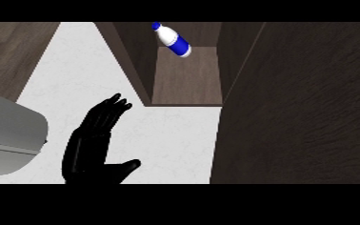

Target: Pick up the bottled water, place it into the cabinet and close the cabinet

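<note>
The water bottle [174, 39], white with a blue cap and a blue label, lies tilted at the back of the open cabinet [186, 78], on its wooden floor. My left hand [97, 140] shows at the lower left over the white counter, fingers gently curved and pointing up and to the right, thumb spread out to the right, holding nothing. It is well short of the cabinet's front edge and apart from the bottle. My right hand does not show.
A broad dark wooden panel [295, 105], likely the cabinet's open door, fills the right side. A grey rounded object [17, 133] sits at the left edge. Dark wood [21, 52] borders the white counter [175, 138] at the upper left.
</note>
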### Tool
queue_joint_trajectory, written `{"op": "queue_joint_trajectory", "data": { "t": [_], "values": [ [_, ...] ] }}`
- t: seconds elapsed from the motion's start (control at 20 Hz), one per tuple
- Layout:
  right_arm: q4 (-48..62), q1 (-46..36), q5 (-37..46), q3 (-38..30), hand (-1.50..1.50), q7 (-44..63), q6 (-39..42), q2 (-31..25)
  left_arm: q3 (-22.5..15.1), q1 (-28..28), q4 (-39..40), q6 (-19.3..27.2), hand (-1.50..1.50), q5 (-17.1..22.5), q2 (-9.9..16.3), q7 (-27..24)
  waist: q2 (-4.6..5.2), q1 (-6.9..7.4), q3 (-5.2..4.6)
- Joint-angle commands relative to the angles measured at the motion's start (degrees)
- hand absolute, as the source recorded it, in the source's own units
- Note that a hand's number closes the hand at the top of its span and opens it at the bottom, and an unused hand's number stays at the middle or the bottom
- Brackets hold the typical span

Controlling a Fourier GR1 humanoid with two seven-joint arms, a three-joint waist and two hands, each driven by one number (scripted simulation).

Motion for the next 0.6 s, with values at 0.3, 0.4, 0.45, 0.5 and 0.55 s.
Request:
{"op": "queue_joint_trajectory", "data": {
  "t": [0.3,0.4,0.45,0.5,0.55],
  "values": [
    [-11.9,-4.9,11.5,13.4,1.5,8.9,1.6,-4.6,7.7,9.0,-6.6,-6.3,-1.5,8.3,6.7,0.4,-0.16,0.72,-0.47],
    [-11.6,-6.2,11.9,14.0,1.5,10.4,2.0,-6.3,7.9,11.4,-8.6,-6.4,-1.5,8.8,7.8,0.8,-0.52,1.68,-0.56],
    [-9.9,-8.1,12.9,14.9,1.5,11.0,1.7,-6.0,8.1,11.1,-9.0,-6.2,-1.5,8.4,8.1,0.9,-0.48,1.74,-0.56],
    [-12.0,-9.3,11.8,14.4,1.5,11.0,2.3,-7.1,9.2,11.9,-7.9,-7.7,-1.5,9.4,8.7,0.4,-0.34,2.07,-0.67],
    [-10.0,-10.9,11.5,16.2,1.5,11.8,1.8,-6.2,9.1,12.2,-8.4,-8.6,-1.5,9.6,9.4,0.7,-0.05,2.72,-0.66]
  ]
}}
